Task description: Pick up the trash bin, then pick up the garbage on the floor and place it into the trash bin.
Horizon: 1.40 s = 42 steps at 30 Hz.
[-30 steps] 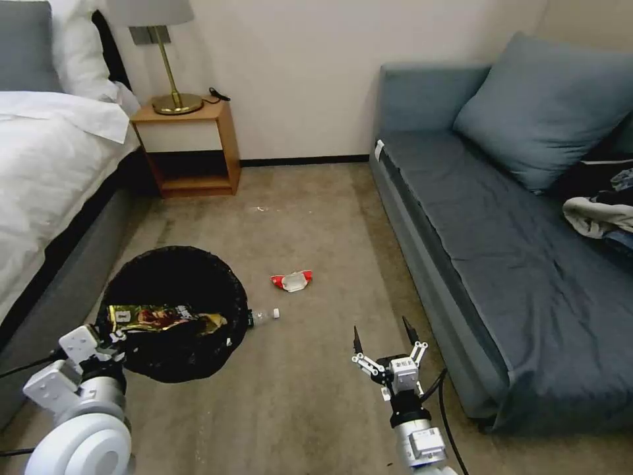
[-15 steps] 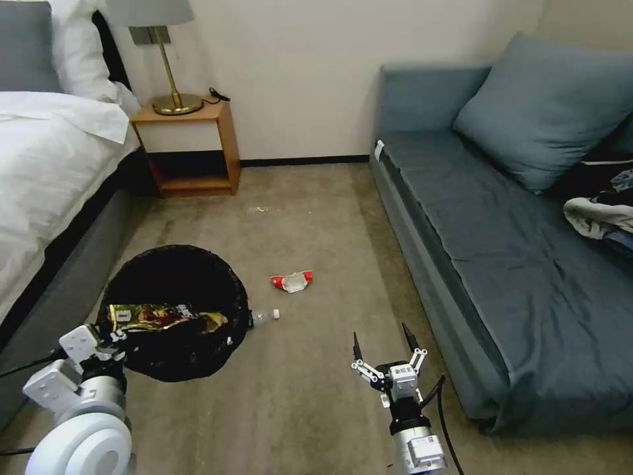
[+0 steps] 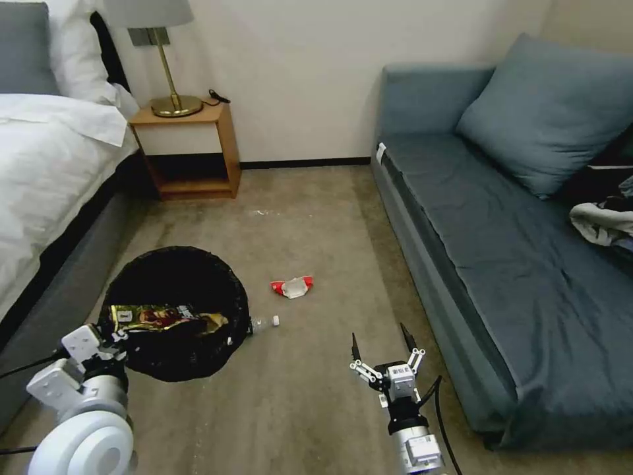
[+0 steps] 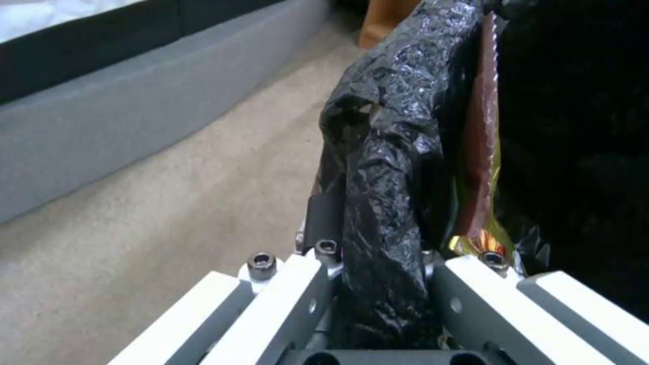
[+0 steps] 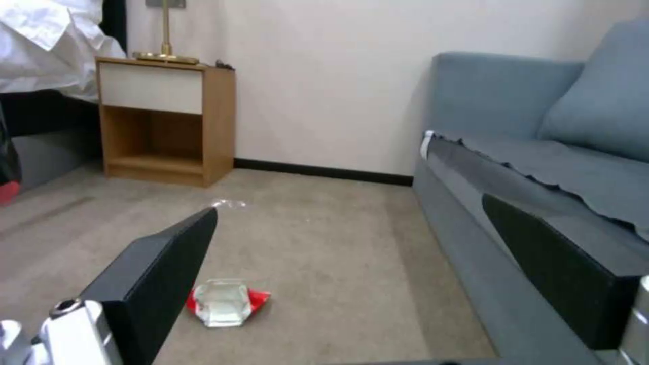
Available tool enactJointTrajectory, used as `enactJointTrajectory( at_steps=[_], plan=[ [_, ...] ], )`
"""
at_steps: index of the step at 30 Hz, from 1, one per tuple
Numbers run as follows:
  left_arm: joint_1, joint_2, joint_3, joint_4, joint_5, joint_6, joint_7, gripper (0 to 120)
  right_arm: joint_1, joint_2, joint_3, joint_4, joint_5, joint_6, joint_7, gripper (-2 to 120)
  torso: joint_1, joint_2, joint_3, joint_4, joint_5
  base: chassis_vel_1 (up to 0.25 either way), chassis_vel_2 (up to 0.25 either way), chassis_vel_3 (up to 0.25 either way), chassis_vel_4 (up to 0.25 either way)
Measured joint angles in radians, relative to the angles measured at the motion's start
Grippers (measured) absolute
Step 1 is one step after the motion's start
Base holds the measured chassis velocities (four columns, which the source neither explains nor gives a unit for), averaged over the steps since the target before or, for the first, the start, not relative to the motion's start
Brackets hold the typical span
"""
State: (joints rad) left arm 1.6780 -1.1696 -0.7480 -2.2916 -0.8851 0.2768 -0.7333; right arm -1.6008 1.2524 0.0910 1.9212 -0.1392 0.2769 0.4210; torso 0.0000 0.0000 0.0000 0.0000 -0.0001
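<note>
Beige carpet [image 3: 310,389] runs between a white-sheeted bed [image 3: 46,171] on the robot's left and a long blue-grey fabric sofa [image 3: 501,264] on its right, with a wooden bedside table [image 3: 191,148] bearing a brass lamp [image 3: 173,79] against the far wall. Low on the left, the left gripper [image 3: 109,340] is clamped on the near rim of the small round trash bin lined with a crinkled black plastic bag [image 3: 175,313]; the left wrist view shows its white fingers [image 4: 287,304] pressed against the bunched bag on either side. Inside the bin lies a shiny gold-brown snack wrapper [image 3: 165,318]. A clear plastic bottle with a white cap [image 3: 264,323] lies on the carpet just beside the bin's right edge. A little farther out, a red-and-white crumpled packet [image 3: 292,287] rests on the open floor, apart from both bin and bottle. The right gripper [image 3: 384,343] hangs above the carpet nearer the robot than the packet, close to the sofa's front edge, its black fingertips [image 3: 355,344] spread wide and gripping nothing. In the right wrist view the packet [image 5: 226,303] sits ahead between those parted tips.
</note>
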Motion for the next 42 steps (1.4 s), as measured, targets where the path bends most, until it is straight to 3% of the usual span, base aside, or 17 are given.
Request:
enactJointTrajectory(
  at_steps=[32,42],
  plan=[
    [-0.023,0.013,0.02,0.024,0.0,0.003,-0.004,3,0.02,0.006,-0.016,-0.023,-0.001,-0.001,0.001,100,0.0,0.0,0.0,0.0,0.0001,-0.086,0.086,0.087,-0.087],
    [-0.025,0.0,0.03,0.025,0.007,0.003,-0.01,3,0.025,0.0,-0.026,-0.023,-0.003,0.0,0.001,100,0.0,0.0,0.0,0.0,0.0,-0.104,0.105,0.094,-0.103]
  ],
)
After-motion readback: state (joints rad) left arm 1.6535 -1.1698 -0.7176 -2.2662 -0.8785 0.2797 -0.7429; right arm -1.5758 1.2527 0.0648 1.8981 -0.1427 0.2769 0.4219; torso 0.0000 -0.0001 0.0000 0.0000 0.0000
